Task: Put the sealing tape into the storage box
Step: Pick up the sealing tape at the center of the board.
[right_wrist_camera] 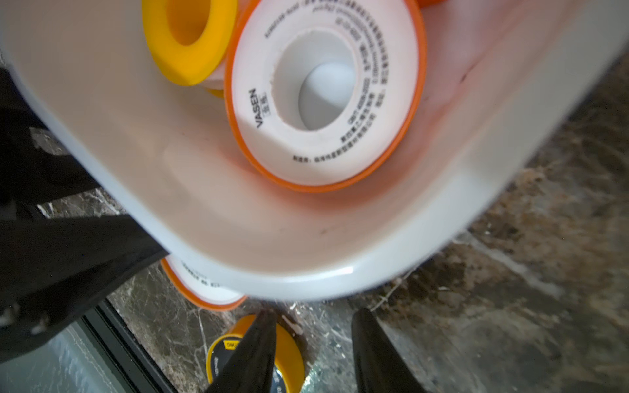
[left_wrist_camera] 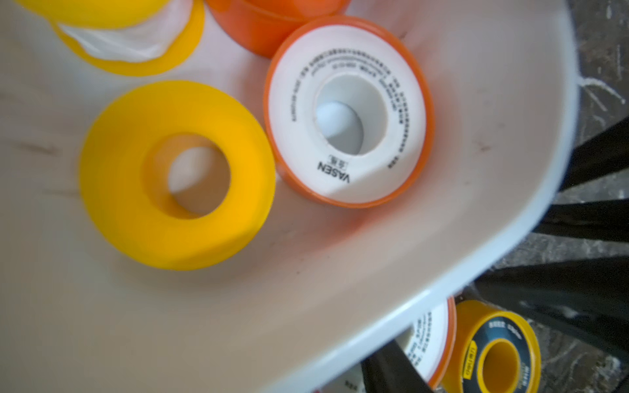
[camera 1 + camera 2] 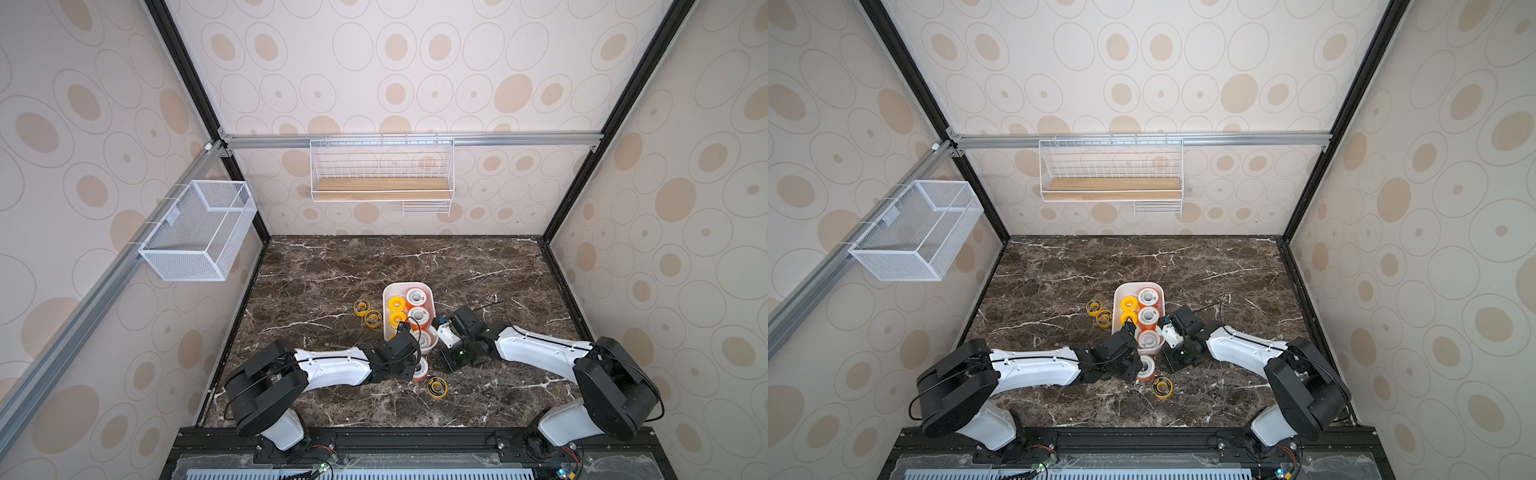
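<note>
Box point(image 3: 405, 284) holds 6 spools point(image 3: 417, 316); another orange spool point(image 3: 420, 369) lies just outside box's near end, by L claw point(image 3: 407, 362), grip state unclear. R claw point(image 1: 313, 316) gapes, empty. Suggest: drop straight down, straddle spool, stay clear of box wall.

We see a dark brown marble-patterned bench point(image 3: 374, 266) veined in white, walled on three sides by cream wallpaper point(image 3: 415, 62) printed with tan ovals. On the back wall a white wire rack point(image 3: 381, 162) hangs from a silver aluminium rail point(image 3: 519, 138), with a wooden board point(image 3: 381, 189) as its floor. On the left wall we find a white wire-mesh basket point(image 3: 195, 237) hung from a second rail point(image 3: 75, 328), and black frame posts point(image 3: 185, 70) run up the corners
</note>
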Tool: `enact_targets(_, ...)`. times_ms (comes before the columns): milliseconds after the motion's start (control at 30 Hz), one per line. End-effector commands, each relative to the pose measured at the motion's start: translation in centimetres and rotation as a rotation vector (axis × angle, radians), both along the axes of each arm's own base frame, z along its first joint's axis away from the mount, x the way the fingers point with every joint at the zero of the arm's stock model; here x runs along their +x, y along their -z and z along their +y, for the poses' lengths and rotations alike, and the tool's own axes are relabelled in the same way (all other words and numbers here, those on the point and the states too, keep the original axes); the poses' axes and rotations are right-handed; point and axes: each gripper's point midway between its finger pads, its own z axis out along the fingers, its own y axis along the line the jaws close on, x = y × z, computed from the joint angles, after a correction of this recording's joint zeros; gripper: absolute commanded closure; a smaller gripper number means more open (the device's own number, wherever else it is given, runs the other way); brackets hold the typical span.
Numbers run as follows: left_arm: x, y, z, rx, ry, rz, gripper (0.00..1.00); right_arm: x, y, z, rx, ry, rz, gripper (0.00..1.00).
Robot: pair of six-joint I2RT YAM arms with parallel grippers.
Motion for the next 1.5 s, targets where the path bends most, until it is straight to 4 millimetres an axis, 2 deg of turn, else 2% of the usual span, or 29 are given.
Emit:
enact_targets(0,-0.4,-0.1,2.7,0.096,-0.041,-0.021,0.53,-0.6,0.0,-0.5,-0.018,-0.016,-0.002,0.58)
enact_targets(233,-1.0,0.2,6.2,0.191,-0.074,-0.041,0.51,-0.2,-0.2,-0.4,-0.02,-0.014,-0.017,0.57)
enact_targets(500,-1.3,1.1,5.9,0.204,-0.053,-0.014,0.52,-0.1,-0.4,-0.2,-0.015,-0.015,-0.017,0.57)
enact_targets(700,-1.3,2.0,6.7,0.255,-0.074,-0.005,0.59,0.1,-0.6,-0.4,-0.02,-0.008,-0.028,0.57)
enact_targets(800,-1.3,2.3,6.8,0.271,-0.08,0.001,0.67,0.4,-0.9,-0.5,-0.025,0.01,-0.046,0.56)
enact_targets(933,-1.2,1.4,7.5,0.272,-0.101,-0.021,0.72,0.9,-1.4,-0.5,-0.024,0.03,-0.072,0.56)
enact_targets(1200,-1.6,-0.3,9.2,0.27,-0.13,-0.053,0.72,2.2,-2.6,-0.8,-0.014,0.082,-0.103,0.56)
enact_targets(1333,-2.3,-1.2,10.8,0.284,-0.146,-0.058,0.72,2.9,-3.3,-1.0,0.018,0.105,-0.095,0.55)
enact_targets(1467,-2.7,-3.0,13.1,0.293,-0.185,-0.102,0.71,3.8,-3.8,-1.4,0.038,0.127,-0.095,0.55)
